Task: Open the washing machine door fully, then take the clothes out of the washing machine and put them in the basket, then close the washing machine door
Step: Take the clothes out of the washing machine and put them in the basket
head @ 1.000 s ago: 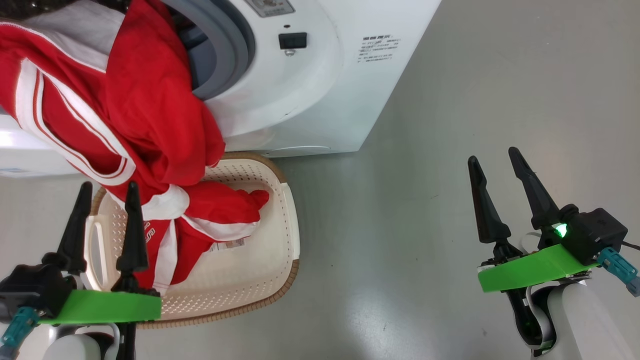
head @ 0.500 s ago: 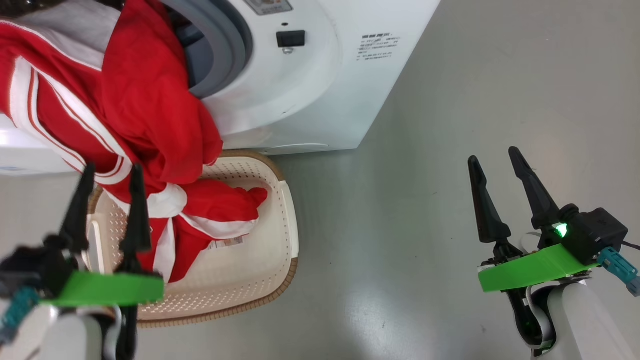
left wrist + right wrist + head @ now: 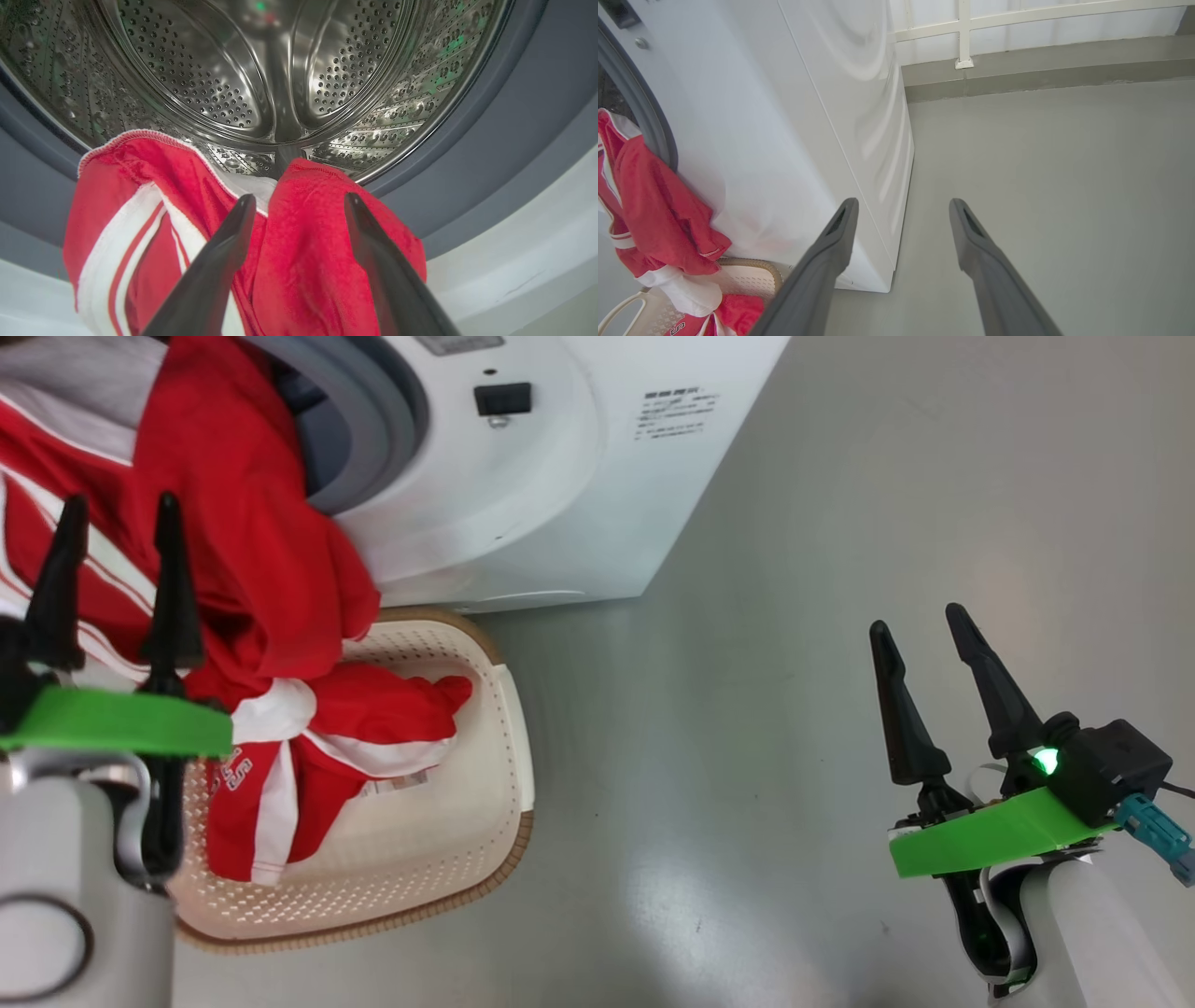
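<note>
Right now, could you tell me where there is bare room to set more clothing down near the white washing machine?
Free: the right half of the cream perforated plastic basket, between its right wall and the red white-striped clothes; the grey floor between basket and open right gripper. Crowded: the drum mouth, draped in clothes at the left gripper.

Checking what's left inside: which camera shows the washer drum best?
Left wrist view: it looks straight into the steel drum, red clothes draped over its lip. Head view has the gasket and clothes in front; right wrist view sees the washer side-on.
</note>
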Controlling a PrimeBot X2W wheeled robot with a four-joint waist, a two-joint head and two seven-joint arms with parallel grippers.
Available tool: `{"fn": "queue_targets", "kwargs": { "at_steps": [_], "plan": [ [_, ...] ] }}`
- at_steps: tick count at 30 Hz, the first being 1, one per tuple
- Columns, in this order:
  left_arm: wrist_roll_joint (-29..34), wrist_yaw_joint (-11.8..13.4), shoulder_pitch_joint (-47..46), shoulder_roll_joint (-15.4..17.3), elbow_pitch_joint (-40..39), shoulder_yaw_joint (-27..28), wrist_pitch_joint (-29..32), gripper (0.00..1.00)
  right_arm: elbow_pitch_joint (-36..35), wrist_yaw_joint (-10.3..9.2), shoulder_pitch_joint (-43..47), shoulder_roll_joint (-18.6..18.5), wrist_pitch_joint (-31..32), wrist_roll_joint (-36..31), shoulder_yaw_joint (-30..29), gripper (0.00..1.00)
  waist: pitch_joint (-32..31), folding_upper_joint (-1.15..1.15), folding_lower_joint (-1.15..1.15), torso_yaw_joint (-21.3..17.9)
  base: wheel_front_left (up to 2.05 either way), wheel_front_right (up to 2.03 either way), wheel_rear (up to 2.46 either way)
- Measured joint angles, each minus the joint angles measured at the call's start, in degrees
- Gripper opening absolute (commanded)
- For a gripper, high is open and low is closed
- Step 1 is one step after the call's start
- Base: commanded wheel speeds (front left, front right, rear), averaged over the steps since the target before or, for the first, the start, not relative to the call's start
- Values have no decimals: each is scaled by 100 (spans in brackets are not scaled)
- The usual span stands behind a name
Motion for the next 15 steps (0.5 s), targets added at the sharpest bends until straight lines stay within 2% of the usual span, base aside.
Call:
{"fn": "queue_targets", "kwargs": {
  "at_steps": [3, 15],
  "plan": [
    [-18, 0, -282, 160, 424, -144, 0, 100, -10, 0, -4, 1, 0, 15, 11, 100, 61, 0, 0, -61, 0, 0, 0],
    [-271, 0, -1295, 390, 1701, -320, 0, 100, -86, 0, -198, 0, 0, 75, 25, 100, 310, 0, 0, -235, 0, 0, 0]
  ]
}}
